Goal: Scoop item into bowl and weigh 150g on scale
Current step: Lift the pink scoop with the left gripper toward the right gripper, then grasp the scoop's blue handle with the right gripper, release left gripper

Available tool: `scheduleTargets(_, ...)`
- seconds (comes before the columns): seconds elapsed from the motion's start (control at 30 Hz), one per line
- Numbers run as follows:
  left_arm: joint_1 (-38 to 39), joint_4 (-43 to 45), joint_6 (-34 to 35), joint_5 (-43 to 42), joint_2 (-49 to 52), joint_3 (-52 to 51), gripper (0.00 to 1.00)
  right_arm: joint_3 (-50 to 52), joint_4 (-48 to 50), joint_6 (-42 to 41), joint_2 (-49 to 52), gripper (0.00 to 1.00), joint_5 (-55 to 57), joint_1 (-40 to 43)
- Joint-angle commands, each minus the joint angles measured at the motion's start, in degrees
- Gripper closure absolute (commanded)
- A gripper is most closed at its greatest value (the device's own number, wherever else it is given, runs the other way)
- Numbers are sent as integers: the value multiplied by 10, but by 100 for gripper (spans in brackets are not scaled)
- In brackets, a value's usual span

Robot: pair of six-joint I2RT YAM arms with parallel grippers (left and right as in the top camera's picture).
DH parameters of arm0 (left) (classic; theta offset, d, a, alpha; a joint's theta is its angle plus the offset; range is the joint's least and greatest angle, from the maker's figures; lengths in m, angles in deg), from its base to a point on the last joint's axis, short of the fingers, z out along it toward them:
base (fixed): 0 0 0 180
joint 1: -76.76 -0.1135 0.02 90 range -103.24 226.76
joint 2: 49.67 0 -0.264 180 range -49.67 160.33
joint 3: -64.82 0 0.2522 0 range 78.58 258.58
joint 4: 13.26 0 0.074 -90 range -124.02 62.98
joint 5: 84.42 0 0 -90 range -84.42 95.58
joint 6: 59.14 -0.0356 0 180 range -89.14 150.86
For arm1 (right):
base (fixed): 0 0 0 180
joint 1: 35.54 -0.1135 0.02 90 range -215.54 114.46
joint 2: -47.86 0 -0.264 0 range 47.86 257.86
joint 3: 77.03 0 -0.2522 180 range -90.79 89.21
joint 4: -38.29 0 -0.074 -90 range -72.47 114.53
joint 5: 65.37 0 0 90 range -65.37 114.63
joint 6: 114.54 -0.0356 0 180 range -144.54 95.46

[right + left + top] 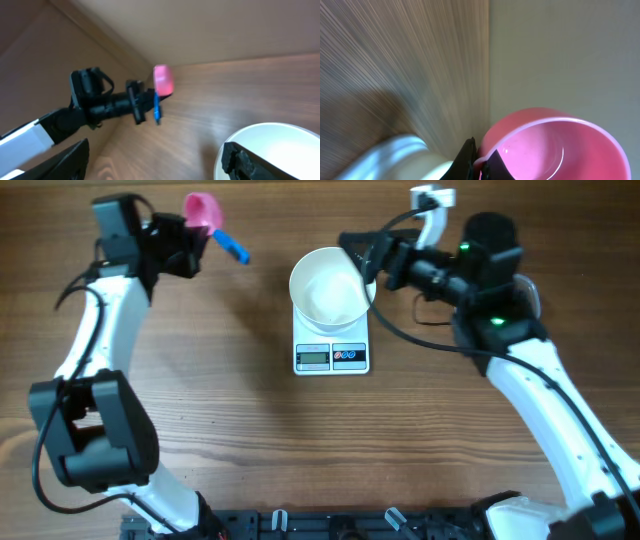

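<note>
The left gripper (196,240) is clamped tight on the scoop (204,210), pinching the neck where the pink cup meets the blue handle (232,248). In the left wrist view the cup looks empty. It hangs at about 11 o'clock over the table (250,430).

The right gripper (362,252) has its jaws spread wide at the 2 o'clock edge of the bowl (328,288); whether a finger touches the rim I cannot tell. The bowl sits empty on the scale (332,355), whose display faces 6 o'clock. The item, the black beans, shows in no view.

The scoop is likely light, stiff plastic, so the neck grip should steer it well. The beans are probably hard and slick and will roll off a tilted cup. The smooth bowl may skate on the scale, so it is best pinched by its rim, one finger inside and one outside
</note>
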Motion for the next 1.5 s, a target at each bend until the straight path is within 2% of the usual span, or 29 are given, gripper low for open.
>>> scheduleTargets(0.0, 50, 22, 144, -6, -7, 4, 96, -10, 39, -36, 41, 14, 19, -33)
scheduleTargets(0.2, 115, 22, 242, 6, -7, 4, 96, -10, 69, -33, 75, 20, 64, -72)
scheduleTargets(0.47, 153, -20, 242, 5, -7, 4, 96, -10, 36, 55, 76, 31, 230, -129)
scheduleTargets(0.6, 158, -21, 235, -23, -7, 4, 96, -10, 29, 75, 88, 38, 257, -129)
scheduleTargets(0.83, 158, -23, 185, -36, -7, 4, 96, -10, 28, 91, 92, 37, 263, -125)
scheduleTargets(0.93, 158, -30, 168, -48, -7, 4, 96, -10, 25, 103, 92, 42, 263, -125)
scheduleTargets(1.0, 161, -40, 159, -50, -7, 4, 96, -10, 22, 103, 92, 49, 263, -125)
scheduleTargets(1.23, 183, -42, 162, -42, -7, 4, 96, -10, 0, 101, 92, 52, 263, -125)
scheduleTargets(1.47, 184, -42, 162, -39, -7, 4, 96, -10, -11, 101, 92, 64, 263, -125)
